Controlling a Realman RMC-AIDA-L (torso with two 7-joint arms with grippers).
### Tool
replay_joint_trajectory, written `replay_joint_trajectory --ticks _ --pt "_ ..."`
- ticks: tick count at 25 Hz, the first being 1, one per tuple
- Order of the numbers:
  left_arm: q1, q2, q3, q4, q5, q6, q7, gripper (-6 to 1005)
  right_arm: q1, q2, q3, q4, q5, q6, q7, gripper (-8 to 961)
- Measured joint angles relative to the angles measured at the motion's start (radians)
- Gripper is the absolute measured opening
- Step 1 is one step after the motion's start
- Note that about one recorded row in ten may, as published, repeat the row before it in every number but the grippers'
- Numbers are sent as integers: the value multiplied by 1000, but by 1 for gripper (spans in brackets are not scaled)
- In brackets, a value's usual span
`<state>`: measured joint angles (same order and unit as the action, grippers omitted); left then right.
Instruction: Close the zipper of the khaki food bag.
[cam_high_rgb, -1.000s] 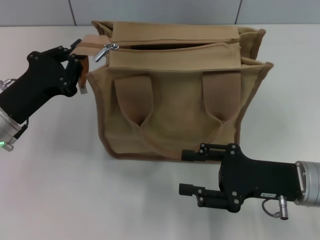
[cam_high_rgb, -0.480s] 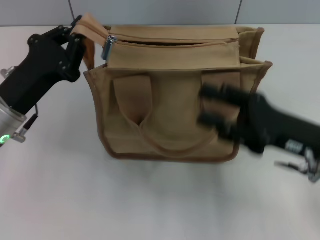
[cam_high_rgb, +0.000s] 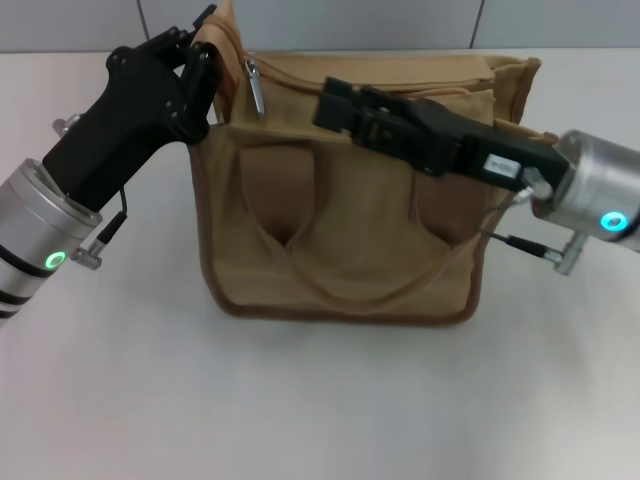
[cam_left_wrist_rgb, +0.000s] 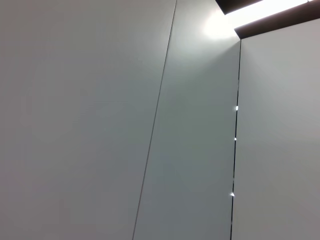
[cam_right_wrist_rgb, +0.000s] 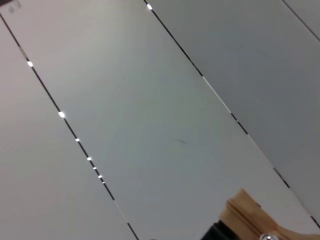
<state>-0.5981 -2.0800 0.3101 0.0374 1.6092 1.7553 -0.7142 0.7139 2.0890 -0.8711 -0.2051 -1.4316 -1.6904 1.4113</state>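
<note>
Bag: the khaki food bag (cam_high_rgb: 340, 230) is stood upright on the white table (cam_high_rgb: 300, 400), a brown loop handle (cam_high_rgb: 350, 270) hung down the front panel.

Zipper: the zipper (cam_high_rgb: 232, 45) is run along the bag's top panel; its end nearest the robot's left is lifted into a peak, and the silver pull (cam_high_rgb: 255, 85) is seen hanging just below that peak, at the left end of the track.

Left pincer: the left pincer (cam_high_rgb: 205, 50) is pressed together on the raised end of the zipper tape at the bag's upper left corner, which is held up off the bag.

Right pincer: the right pincer (cam_high_rgb: 335, 105) is stretched across the top of the bag from the right, its tips placed near the pull but apart from it; the fingers appear spread, with nothing gripped.

Change: a second earlier the right arm was parked low in front of the bag, and the tape end lay lower beside the bag; since then the tape has been raised and the right arm has been swung up over the top panel.

Meaning: the track is judged to be tensioned for the pull, and the zipper is not yet drawn shut.

Wrist views: only wall panels are shown, with a scrap of khaki fabric (cam_right_wrist_rgb: 245, 212) at one edge of the right one.
</note>
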Motion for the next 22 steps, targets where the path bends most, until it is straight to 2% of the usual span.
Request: replay_joint_trajectory --ticks 7,22 --pt "-13 0 -15 -3 1 9 -7 31 67 3 -2 53 2 54 27 630" --pt "-56 0 -8 -18 9 10 -8 35 131 3 -24 83 5 110 68 629"
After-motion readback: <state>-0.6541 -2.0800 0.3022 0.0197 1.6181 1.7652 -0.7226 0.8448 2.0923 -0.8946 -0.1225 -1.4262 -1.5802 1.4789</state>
